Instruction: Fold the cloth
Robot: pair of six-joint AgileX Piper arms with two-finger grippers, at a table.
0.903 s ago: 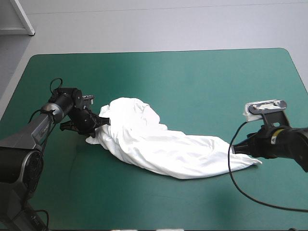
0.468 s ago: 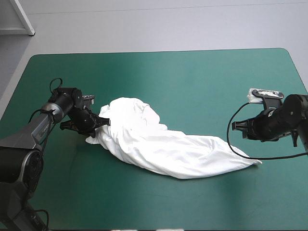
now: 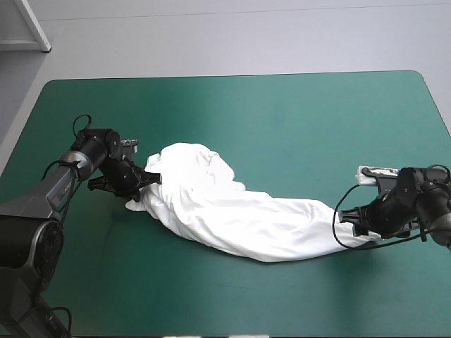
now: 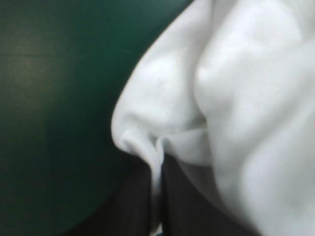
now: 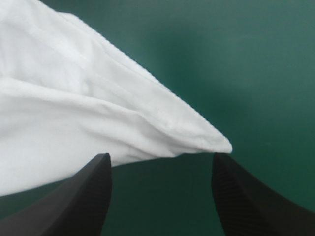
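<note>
t-shirt [image 3: 232, 211] lies as a long crumpled band across the middle of the teal-green cover [image 3: 282, 113], unfolded. left gripper [image 3: 146, 178] is clamped on its left end; right gripper [image 5: 160, 160] stands wide apart at the right tip, gripping nothing. no fold is made; flattening and all folding appear outstanding.

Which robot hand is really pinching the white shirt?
The left gripper: its black fingers are shut on a fold of the T-shirt. The right gripper is open, the shirt's pointed corner just ahead of it, not pinched.
</note>
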